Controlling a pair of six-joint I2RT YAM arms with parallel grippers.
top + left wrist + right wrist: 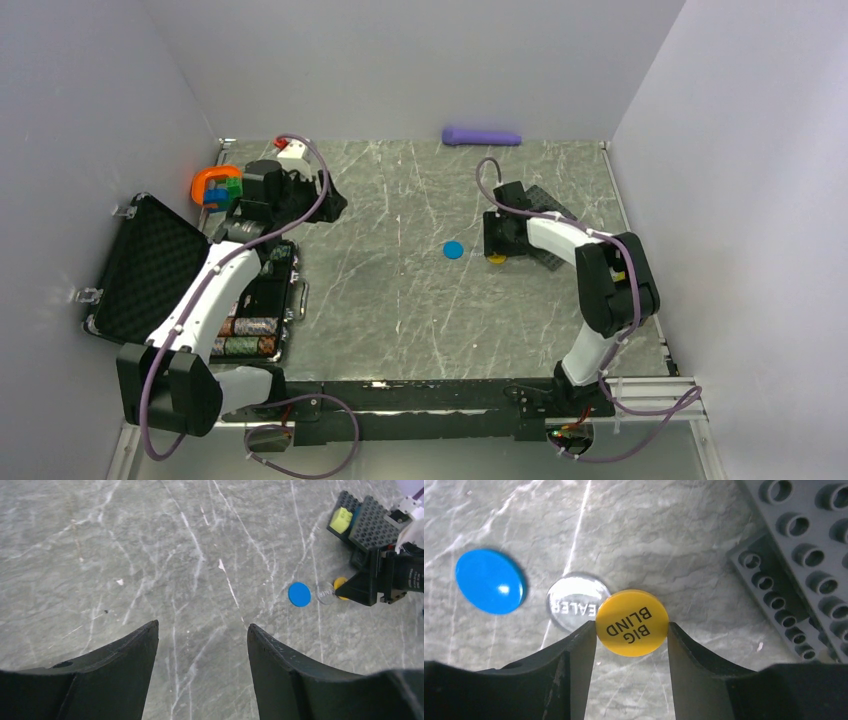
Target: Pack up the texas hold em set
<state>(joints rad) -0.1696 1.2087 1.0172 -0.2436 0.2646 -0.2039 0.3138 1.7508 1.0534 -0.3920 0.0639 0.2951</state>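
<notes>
The black foam-lined case (150, 265) lies open at the left, with striped chip stacks (248, 337) in its tray. A blue disc (453, 249) (489, 581) lies mid-table beside a clear "DEALER" disc (571, 602). The yellow "BIG BLIND" disc (631, 622) lies flat on the table with my right gripper (632, 625) down over it, both fingertips touching its edges. My left gripper (202, 625) hovers open over bare table right of the case, with nothing between its fingers. From there the blue disc (299, 594) and the right gripper (350, 587) show at the right.
Black studded plates (548, 215) (804, 545) lie just right of the yellow disc. An orange ring toy (213, 186) and blue and green blocks sit at the back left. A purple object (481, 136) lies against the back wall.
</notes>
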